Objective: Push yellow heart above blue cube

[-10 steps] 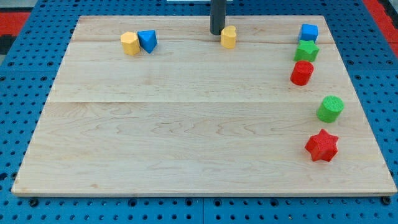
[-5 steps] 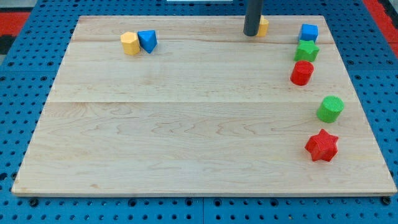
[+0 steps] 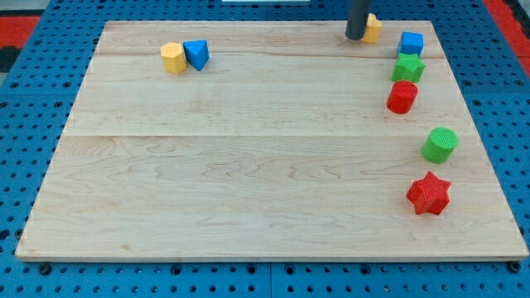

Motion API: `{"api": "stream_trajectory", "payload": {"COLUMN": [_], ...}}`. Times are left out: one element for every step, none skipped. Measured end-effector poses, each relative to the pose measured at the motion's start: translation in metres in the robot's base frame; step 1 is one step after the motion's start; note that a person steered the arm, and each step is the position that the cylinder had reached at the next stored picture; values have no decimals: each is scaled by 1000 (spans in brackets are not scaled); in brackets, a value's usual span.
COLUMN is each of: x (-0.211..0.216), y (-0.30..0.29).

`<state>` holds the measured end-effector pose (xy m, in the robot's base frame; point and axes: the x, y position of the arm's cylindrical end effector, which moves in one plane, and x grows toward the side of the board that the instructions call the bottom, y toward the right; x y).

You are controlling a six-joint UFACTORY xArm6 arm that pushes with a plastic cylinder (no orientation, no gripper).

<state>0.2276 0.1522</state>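
Note:
The yellow heart [image 3: 373, 29] lies near the board's top edge, partly hidden behind my rod. My tip [image 3: 355, 37] touches its left side. The blue cube [image 3: 411, 43] sits to the heart's right and slightly lower, at the top right of the board, with a small gap between them.
A green star [image 3: 407, 68] and a red cylinder [image 3: 402, 97] sit just below the blue cube. A green cylinder [image 3: 440, 145] and a red star [image 3: 429, 194] lie lower on the right. A yellow hexagon [image 3: 173, 58] and a blue triangle [image 3: 196, 55] sit at the top left.
My tip has moved right along the top edge, pushing the yellow heart from the top middle toward the blue cube. The other blocks have not moved.

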Motion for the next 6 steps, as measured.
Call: {"api": "stream_trajectory", "payload": {"x": [-28,-26,6,12,5,-14], "y": [-60,-14,5,40,2,-42]}}
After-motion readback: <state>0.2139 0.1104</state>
